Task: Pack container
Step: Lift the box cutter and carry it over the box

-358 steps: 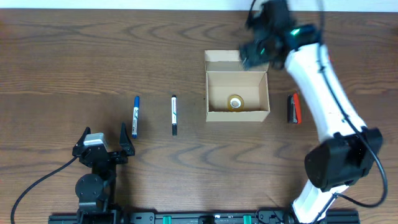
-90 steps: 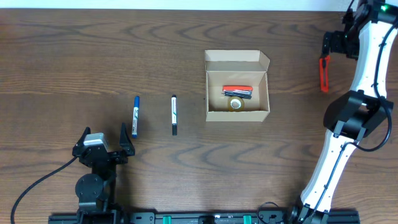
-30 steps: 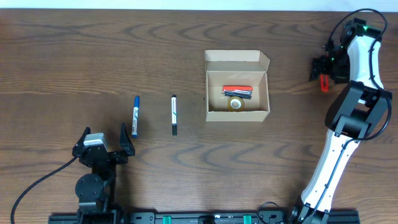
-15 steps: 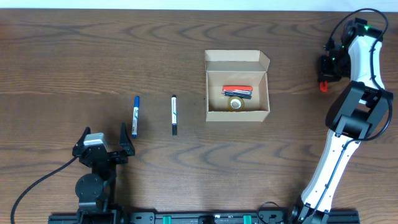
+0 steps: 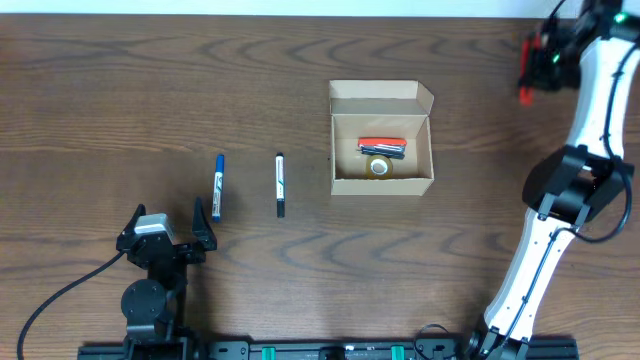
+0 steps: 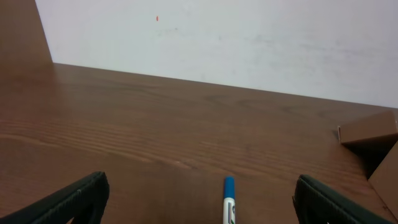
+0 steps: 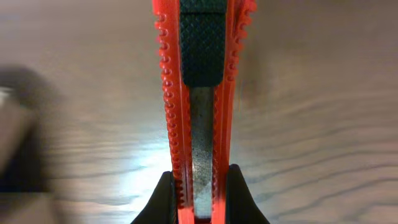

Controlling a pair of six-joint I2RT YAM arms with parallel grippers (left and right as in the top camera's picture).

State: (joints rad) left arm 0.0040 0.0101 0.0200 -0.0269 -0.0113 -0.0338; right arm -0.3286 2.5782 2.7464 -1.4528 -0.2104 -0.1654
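Your right claw [image 7: 199, 196] is clenched on a red cutter [image 7: 199, 112]. In the wrist view, both fingers [image 7: 163, 199] press its ribbed red sides, and the black textured slider sits at the top of frame. From overhead, that claw is up at the far right corner of the bench [image 5: 120, 90], well apart from the container [image 5: 345, 182], with the wood under it blurred in the wrist shot. The container sits about mid-bench, slightly right of centre, open, with its flap lid [image 5: 380, 94] folded back on the far side. Inside it are a tape roll [image 5: 378, 166] toward the near wall and a red-and-dark item [image 5: 382, 146] lying crosswise just behind the roll; you can't tell if they touch. Left of the container, a black pen [image 5: 280, 184] and a blue pen [image 5: 217, 187] lie on the bench, parallel, apart from each other, and both outside the box. Your left claw [image 5: 167, 214] is released, jaws spread wide, raised at the near left edge and holding nothing. Its wrist view shows the blue pen's tip between the spread fingers [image 6: 68, 199] and a corner of the container at far right.
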